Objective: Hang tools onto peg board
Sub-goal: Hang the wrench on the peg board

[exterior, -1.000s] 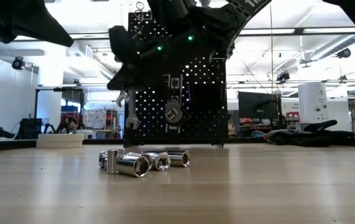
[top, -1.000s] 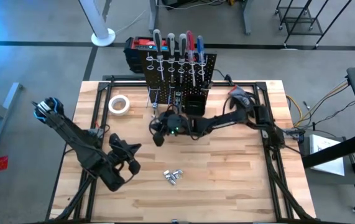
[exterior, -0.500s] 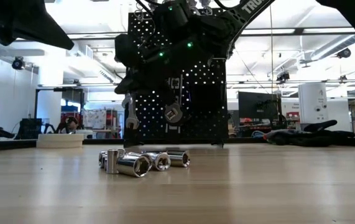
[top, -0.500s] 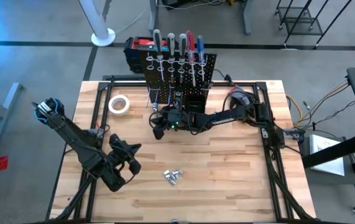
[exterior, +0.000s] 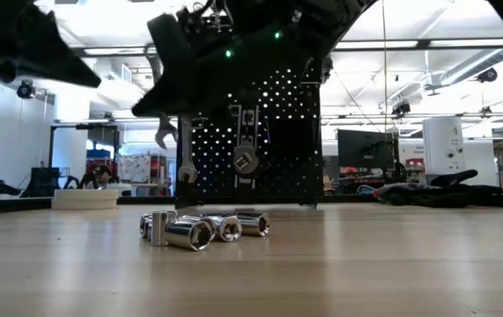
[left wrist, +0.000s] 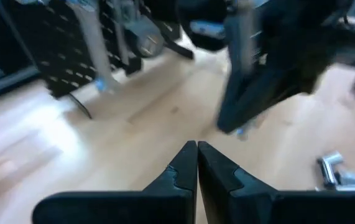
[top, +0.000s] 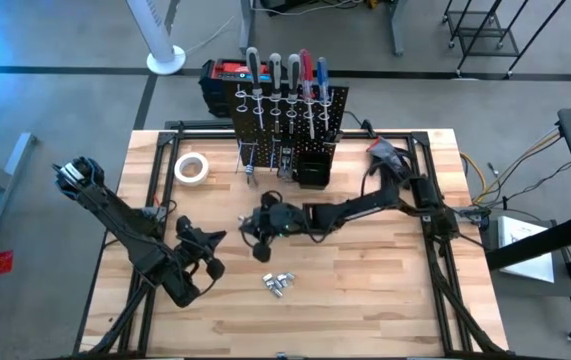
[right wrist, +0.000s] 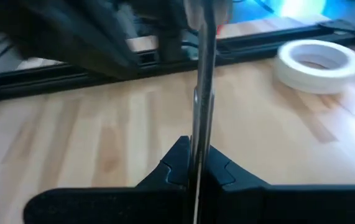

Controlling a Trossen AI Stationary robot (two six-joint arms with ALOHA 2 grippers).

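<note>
Wrench (right wrist: 202, 93) clamped in right gripper (top: 262, 232) above table (top: 365, 290), near peg board (top: 287, 125); left gripper (left wrist: 196, 163) pinched together, empty.

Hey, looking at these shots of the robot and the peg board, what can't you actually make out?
- Right pincer: its fingertips are too small in the high view.
- Wrench: its far end is blurred and cut off in the right wrist view.
- Peg board: upper rows hidden by the arm in the low view.
- Sockets: sizes too small to tell.
</note>
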